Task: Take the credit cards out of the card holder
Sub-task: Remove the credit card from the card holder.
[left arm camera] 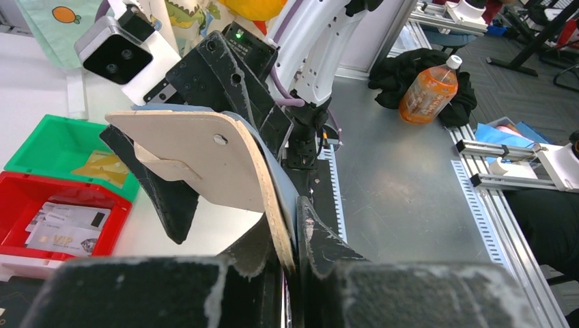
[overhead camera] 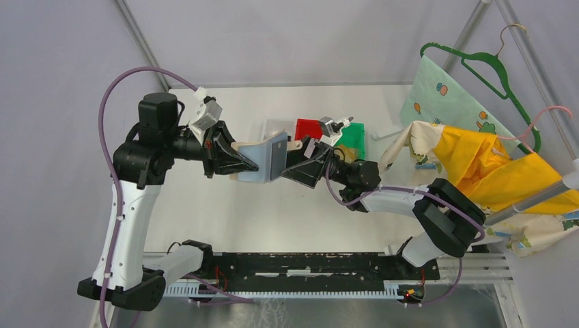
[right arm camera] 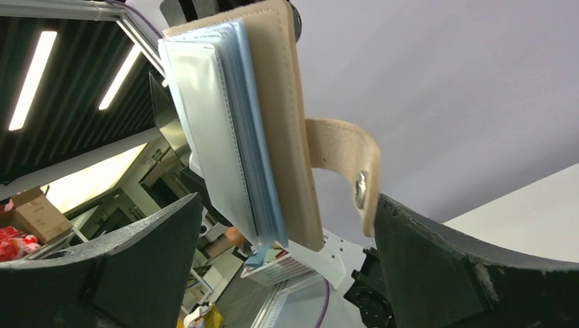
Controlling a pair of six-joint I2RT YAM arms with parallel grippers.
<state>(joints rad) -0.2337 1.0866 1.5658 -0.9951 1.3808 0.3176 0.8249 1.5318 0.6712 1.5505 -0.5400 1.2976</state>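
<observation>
The card holder (overhead camera: 270,158) is a tan wallet with blue-grey inner sleeves, held up in the air between the two arms. My left gripper (overhead camera: 252,164) is shut on its left edge; the left wrist view shows the tan cover (left arm camera: 205,160) pinched in that gripper (left arm camera: 290,225). My right gripper (overhead camera: 290,164) is open around the other end. In the right wrist view the holder (right arm camera: 280,116) and its snap tab (right arm camera: 348,160) hang inside the right gripper (right arm camera: 287,249), whose fingers (right arm camera: 136,260) stand apart from them. Two pale credit cards (left arm camera: 65,225) lie in the red bin (left arm camera: 20,184).
A red bin (overhead camera: 308,128) and a green bin (overhead camera: 355,137) stand just behind the grippers; the green bin (left arm camera: 48,137) holds a yellowish lump. Yellow and printed cloths (overhead camera: 491,164) and a green hanger (overhead camera: 491,68) fill the right side. A black rail (overhead camera: 293,266) runs along the near edge.
</observation>
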